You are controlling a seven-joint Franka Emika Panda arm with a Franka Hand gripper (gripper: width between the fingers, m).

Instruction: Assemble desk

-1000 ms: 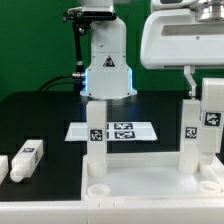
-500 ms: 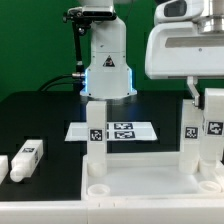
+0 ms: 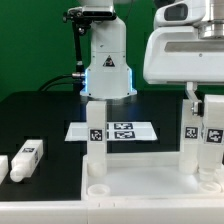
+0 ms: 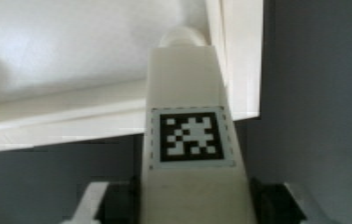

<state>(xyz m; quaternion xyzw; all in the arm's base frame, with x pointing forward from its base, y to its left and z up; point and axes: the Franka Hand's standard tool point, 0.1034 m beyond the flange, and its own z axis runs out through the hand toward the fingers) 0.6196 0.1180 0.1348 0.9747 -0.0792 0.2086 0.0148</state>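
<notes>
The white desk tabletop [image 3: 150, 196] lies at the front with round corner sockets. Two tagged white legs stand upright in it, one on the exterior view's left [image 3: 95, 135] and one on its right [image 3: 190, 135]. My gripper [image 3: 205, 100] is shut on a third tagged leg [image 3: 213, 128] and holds it upright just right of the right standing leg, above the tabletop's right edge. In the wrist view that leg [image 4: 194, 130] fills the middle between my gripper's [image 4: 191, 212] fingers [image 4: 105, 205]. A loose leg [image 3: 26, 160] lies on the black table at the left.
The marker board [image 3: 120, 130] lies behind the tabletop. The white robot base [image 3: 107, 70] with a blue light stands at the back. Another white part [image 3: 3, 164] shows at the far left edge.
My gripper has come down with the leg in it, by a small amount each frame. The standing legs and the loose leg have not moved.
</notes>
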